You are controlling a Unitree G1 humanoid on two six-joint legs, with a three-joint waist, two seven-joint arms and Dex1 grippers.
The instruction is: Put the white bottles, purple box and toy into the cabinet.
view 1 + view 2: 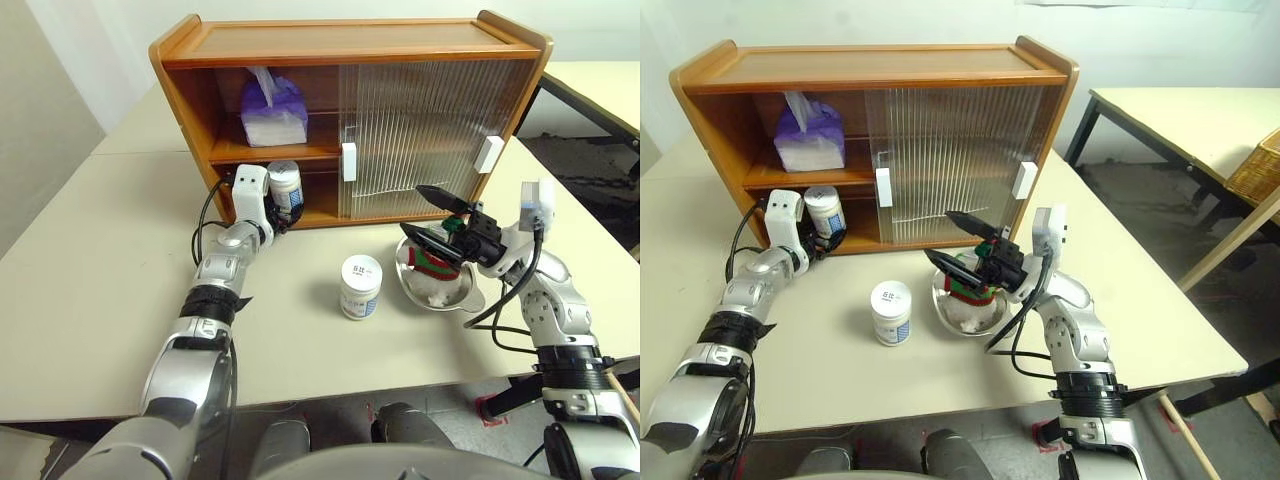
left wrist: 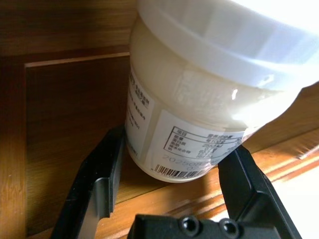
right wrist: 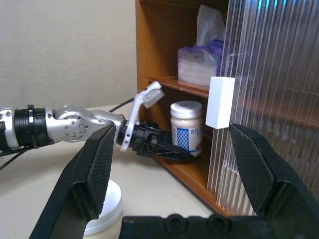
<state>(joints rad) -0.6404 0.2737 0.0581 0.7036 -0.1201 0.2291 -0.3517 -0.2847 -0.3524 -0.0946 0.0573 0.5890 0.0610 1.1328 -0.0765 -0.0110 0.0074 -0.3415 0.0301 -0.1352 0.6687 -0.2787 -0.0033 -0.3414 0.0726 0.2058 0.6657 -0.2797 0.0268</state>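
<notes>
So the left gripper (image 1: pixel 283 205) was clamped on one of the short white plastic bottles with the blue-and-white label (image 1: pixel 285 187), one black finger on each side of the label, holding it upright right at the front lip of the lower shelf in the open left half of the wide wooden cabinet with ribbed sliding doors (image 1: pixel 350 45). I couldn't tell if the base was already sitting on the shelf board or just above it. Gripping low on the body makes sense to me, since it leaves the lid free to pass under the upper shelf.

The right gripper (image 1: pixel 432 213) was spread wide and empty, hanging over the round metal dish with a handle (image 1: pixel 462 296) near the middle of the tabletop (image 1: pixel 90 300), just in front of the closed right-hand door. The small fluffy white plush toy in the red-and-green striped sweater (image 1: pixel 432 268) was lying in that dish, right below the open fingers, so my guess is it was lined up as the next pick.

The second white bottle (image 1: pixel 361 286) stood upright on the tabletop just beside the dish, untouched. The soft purple-and-white tissue pack (image 1: pixel 272 108) was already on the upper shelf, at the left end, tissue poking up. So roughly one done, one going in, two left.
</notes>
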